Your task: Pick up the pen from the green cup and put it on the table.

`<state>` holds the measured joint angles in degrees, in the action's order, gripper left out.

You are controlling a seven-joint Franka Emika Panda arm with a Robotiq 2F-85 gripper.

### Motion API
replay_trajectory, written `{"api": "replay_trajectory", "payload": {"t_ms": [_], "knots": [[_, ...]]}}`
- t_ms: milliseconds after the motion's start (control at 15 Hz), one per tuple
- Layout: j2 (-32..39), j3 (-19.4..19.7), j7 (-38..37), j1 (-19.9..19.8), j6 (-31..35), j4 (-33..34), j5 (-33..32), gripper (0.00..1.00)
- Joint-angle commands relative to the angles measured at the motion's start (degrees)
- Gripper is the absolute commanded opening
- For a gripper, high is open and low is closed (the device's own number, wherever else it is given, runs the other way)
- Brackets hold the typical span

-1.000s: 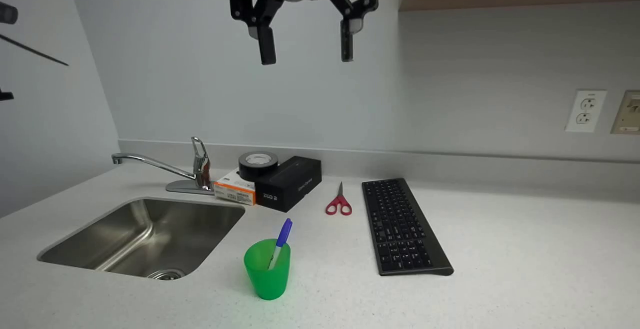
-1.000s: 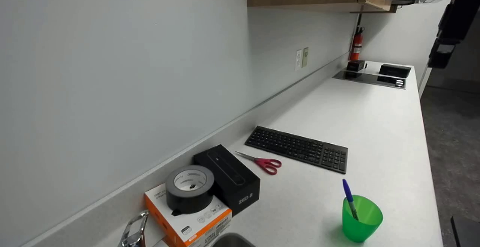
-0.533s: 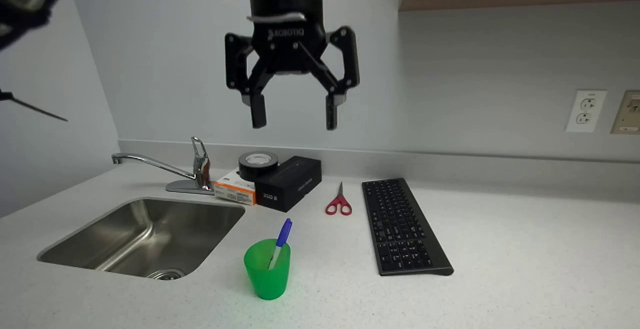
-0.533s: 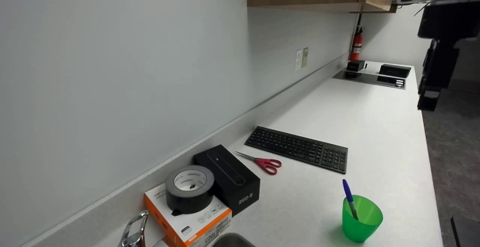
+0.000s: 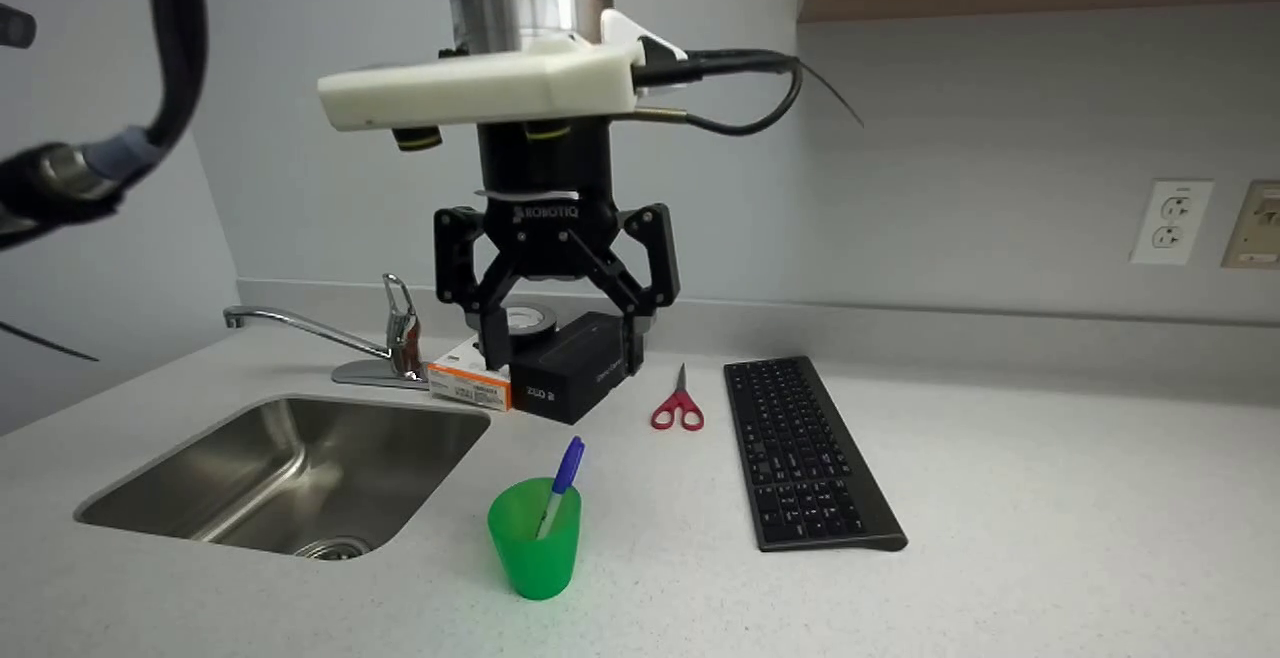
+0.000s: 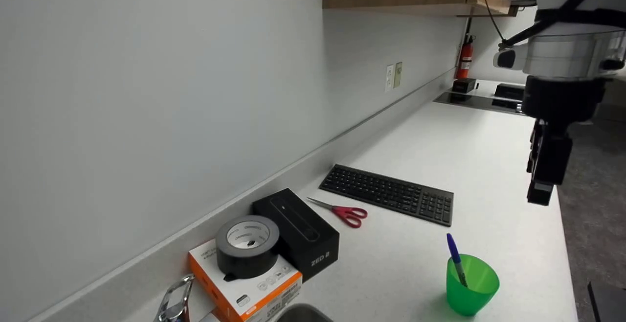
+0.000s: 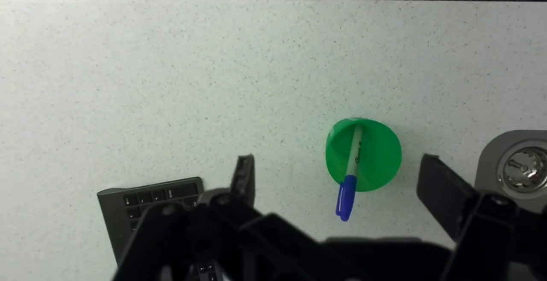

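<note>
Found pen (image 7: 351, 170) inside green cup (image 5: 535, 566), with long axis tilted, blue clipped cap directed up past rim and toward wall (image 5: 980, 168), pale barrel slanted down within. Noted dark marking along barrel. Inspected cup: smooth plastic, round-mouthed, tapering to base, upright on pale, finely speckled table (image 7: 171, 80). Recorded gripper (image 5: 563, 364) above, with jaws spread wide, apart from pen.

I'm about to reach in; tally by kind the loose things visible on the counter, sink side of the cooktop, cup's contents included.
Pen: 1
Green cup: 1
Scissors: 1
Keyboard: 1
Tape roll: 1
Black box plus white-and-orange box: 2
Total: 7
</note>
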<state>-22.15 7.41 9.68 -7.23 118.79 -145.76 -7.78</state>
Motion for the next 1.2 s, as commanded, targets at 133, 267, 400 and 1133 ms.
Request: {"api": "replay_trajectory", "payload": {"t_ms": [133, 267, 400, 1133], "knots": [[0.9, 0.2, -0.9, 0.3, 1.9, -0.2, 0.7, 1.00], [3.3, 0.3, -2.3, 0.4, 5.7, -0.8, 1.9, 1.00], [5.9, 0.1, -4.3, 0.2, 10.7, -1.5, 2.4, 1.00], [17.7, -2.0, -8.9, 1.4, 29.8, -4.5, 5.9, 1.00]]}}
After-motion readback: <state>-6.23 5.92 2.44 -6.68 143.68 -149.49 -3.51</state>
